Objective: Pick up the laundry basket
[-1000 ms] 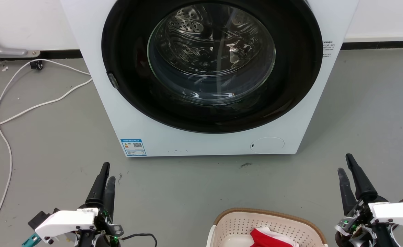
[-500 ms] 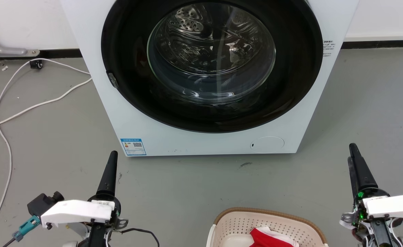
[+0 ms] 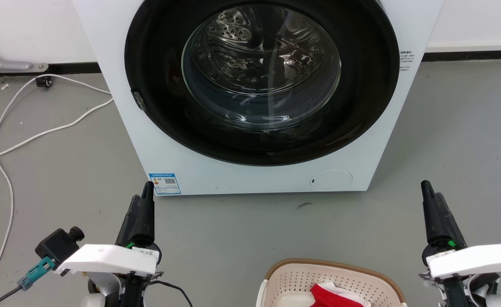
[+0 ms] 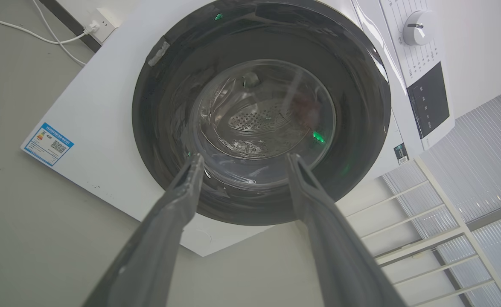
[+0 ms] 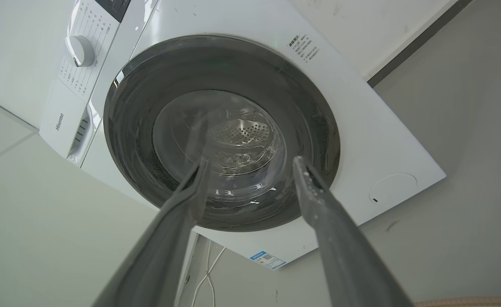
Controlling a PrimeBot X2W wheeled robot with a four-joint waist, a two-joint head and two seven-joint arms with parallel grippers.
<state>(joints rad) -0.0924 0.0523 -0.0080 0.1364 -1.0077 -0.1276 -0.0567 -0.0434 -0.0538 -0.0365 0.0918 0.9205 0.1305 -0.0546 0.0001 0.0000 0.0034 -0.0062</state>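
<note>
Inspector: Position of laundry basket (image 3: 335, 263)?

Recorder: On the floor (image 3: 233, 230) at the bottom edge of the head view, between the two hands, in front of the washing machine (image 3: 165, 140) and apart from it. A red cloth (image 3: 336, 296) lies inside.

Inspector: Hands?

Recorder: The left hand (image 3: 141, 192) is left of the basket, the right hand (image 3: 430, 189) right of it, neither touching it. Both point toward the machine. Wrist views show each hand's fingers apart, holding nothing.
</note>
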